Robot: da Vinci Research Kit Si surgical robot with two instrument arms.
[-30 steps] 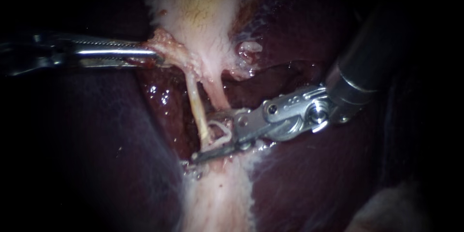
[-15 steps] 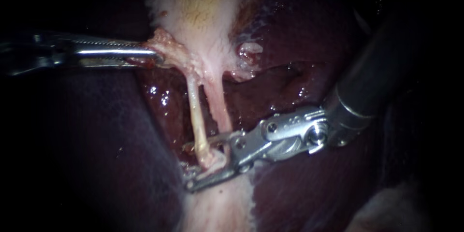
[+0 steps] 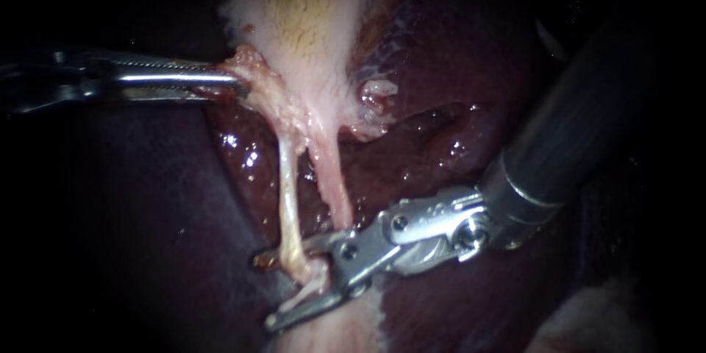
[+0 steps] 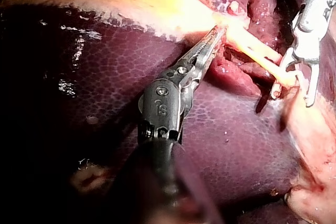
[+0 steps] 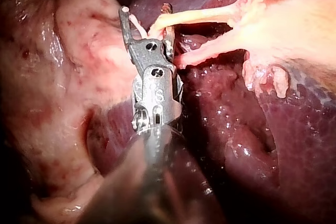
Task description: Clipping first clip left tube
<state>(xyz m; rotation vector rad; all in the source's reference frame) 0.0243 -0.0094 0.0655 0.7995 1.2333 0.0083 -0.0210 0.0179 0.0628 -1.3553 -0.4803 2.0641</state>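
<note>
The open right hand (image 3: 262,290) has been shifted lower left and now straddles the left tube (image 3: 287,198). The gallbladder (image 3: 294,15) is gripped by the left hand (image 3: 228,81). Clipping appears ready.

The left instrument (image 3: 239,83) & right instrument (image 3: 265,290) had bright polished metal jaws w/ hard glints; the right's shaft was dark & duller, w/ a shiny metal collar. The liver (image 3: 147,220) was wet, smooth & glossy, finely mottled close up, vs. the gallbladder (image 3: 301,15), pale, matt & fuzzy-edged. The left tube (image 3: 287,191) looked slick, waxy, cream-yellow & smooth.
</note>
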